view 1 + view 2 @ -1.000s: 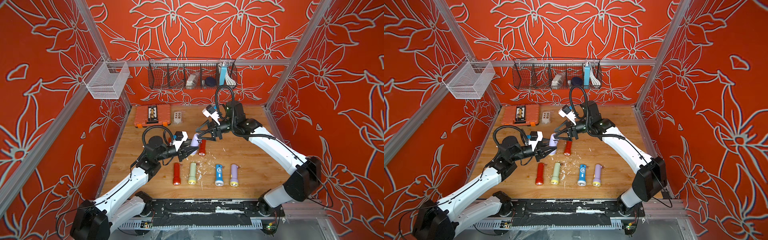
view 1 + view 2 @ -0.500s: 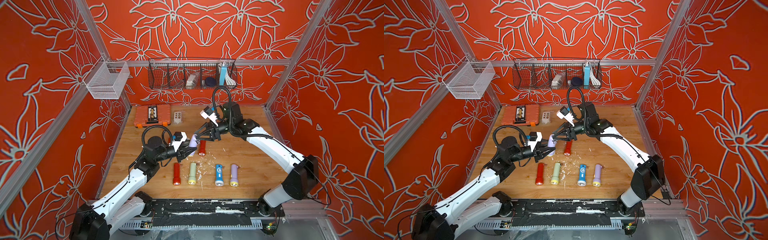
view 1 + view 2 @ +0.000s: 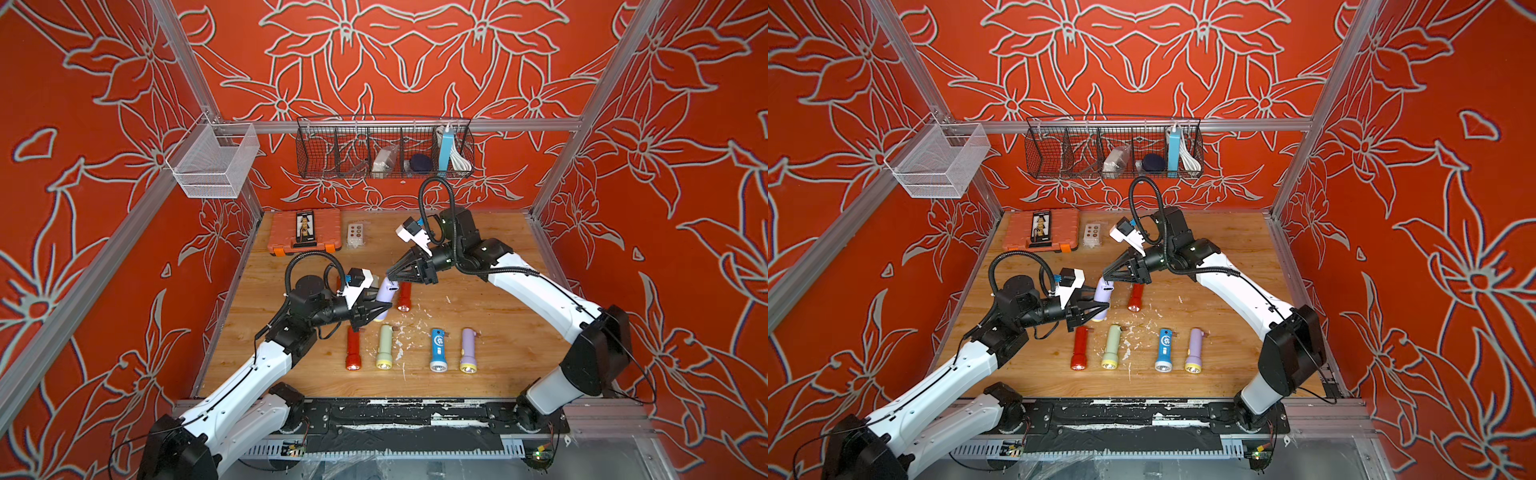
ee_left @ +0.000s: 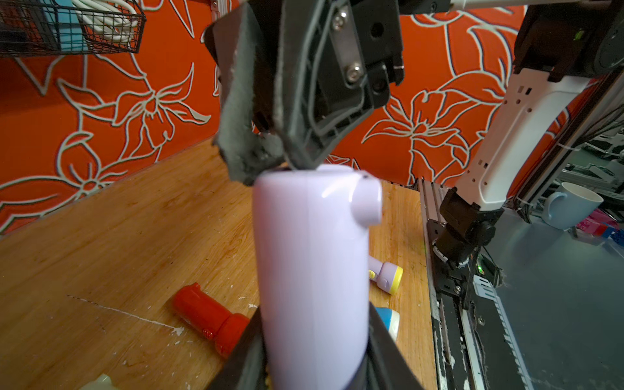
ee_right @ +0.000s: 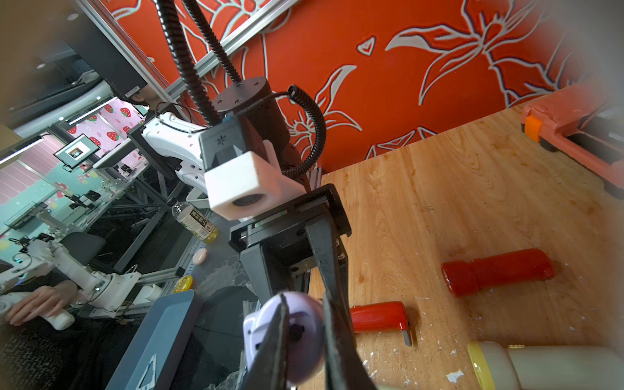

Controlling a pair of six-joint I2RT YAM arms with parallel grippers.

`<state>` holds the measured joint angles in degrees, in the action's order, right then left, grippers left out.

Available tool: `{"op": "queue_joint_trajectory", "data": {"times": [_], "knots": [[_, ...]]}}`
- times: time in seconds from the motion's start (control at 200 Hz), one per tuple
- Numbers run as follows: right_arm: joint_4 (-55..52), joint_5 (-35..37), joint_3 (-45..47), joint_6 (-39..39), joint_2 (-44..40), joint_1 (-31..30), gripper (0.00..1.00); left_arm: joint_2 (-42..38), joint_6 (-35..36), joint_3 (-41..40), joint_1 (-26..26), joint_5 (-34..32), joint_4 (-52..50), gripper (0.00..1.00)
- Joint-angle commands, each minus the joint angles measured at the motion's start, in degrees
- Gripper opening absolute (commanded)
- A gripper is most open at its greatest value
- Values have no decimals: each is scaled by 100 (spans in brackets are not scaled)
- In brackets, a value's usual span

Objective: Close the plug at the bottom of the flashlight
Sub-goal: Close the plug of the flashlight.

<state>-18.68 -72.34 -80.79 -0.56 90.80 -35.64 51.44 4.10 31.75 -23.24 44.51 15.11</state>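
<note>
My left gripper (image 3: 384, 308) is shut on the head end of a lilac flashlight (image 3: 385, 293), holding it tilted above the wooden table (image 3: 478, 299). In the left wrist view the flashlight (image 4: 310, 270) rises from between the two fingers of that gripper (image 4: 314, 351). My right gripper (image 3: 390, 276) is closing, its fingertips resting on the flashlight's bottom end. From the right wrist, that gripper (image 5: 305, 314) shows only a thin slit, with a dark opening (image 5: 296, 332) in the end face behind it. The plug itself I cannot make out.
A red flashlight (image 3: 404, 296) lies just to the right of the held one. Several more lie in a row nearer the front: red (image 3: 352, 347), green (image 3: 384, 347), blue (image 3: 437, 349), lilac (image 3: 468, 349). An orange case (image 3: 305, 230) sits at the back left. Wire baskets (image 3: 384, 151) hang on the back wall.
The right gripper's jaws have narrowed from wide apart to almost together, and it has come down onto the flashlight's bottom end. The left arm has sunk a little.
</note>
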Motion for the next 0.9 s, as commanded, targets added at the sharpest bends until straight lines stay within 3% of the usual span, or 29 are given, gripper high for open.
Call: {"op": "queue_joint_trajectory", "data": {"times": [0.0,0.24,0.395,0.686,0.891], "knots": [[-819,166,389,329,263,-342,11,-322,-23,302,55,-56,1492,0],[-657,87,412,246,385,-426,0,-427,-38,374,57,-13,1460,0],[-439,229,303,144,316,-416,0,-399,30,430,57,128,1266,0],[-1703,915,-1209,1048,301,-167,0,-265,-16,677,22,589,838,0],[-1887,1295,-1725,1201,157,78,0,-420,100,722,-5,408,300,0]]}}
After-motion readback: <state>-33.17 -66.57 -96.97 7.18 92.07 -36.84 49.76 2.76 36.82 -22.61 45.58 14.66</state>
